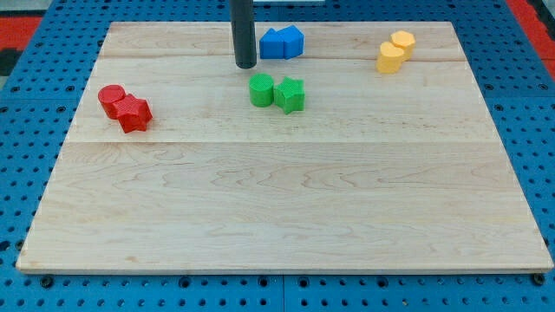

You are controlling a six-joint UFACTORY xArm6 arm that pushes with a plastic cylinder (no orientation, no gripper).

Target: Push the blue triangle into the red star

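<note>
Nearest the view's bottom lies only the bare pale wooden board (pixel 286 217), resting on a blue pegboard surface (pixel 26 173); every block sits in the board's upper half.

Eight blocks show, in four touching pairs. Two red ones sit at the view's left: a round red cylinder block (pixel 111 98) and, pressed against its lower right, the red star block (pixel 133 113). Two green ones sit near the middle: a round green cylinder block (pixel 261 90) with a green star block (pixel 290 94) touching its right side. Two blue ones stand near the top edge: a blue block (pixel 273 43) whose shape I cannot make out for sure, joined on its right by another blue block (pixel 294 40); one of these is the blue triangle, but I cannot tell which. Two yellow blocks, a heart lower and a hexagon higher, touch at the view's upper right.

One dark rod comes down from the top; my tip (pixel 246 65) rests just left of the blue pair, above the green cylinder, touching neither. It has no jaws and holds nothing. The blue pair lies well apart from the red star.
</note>
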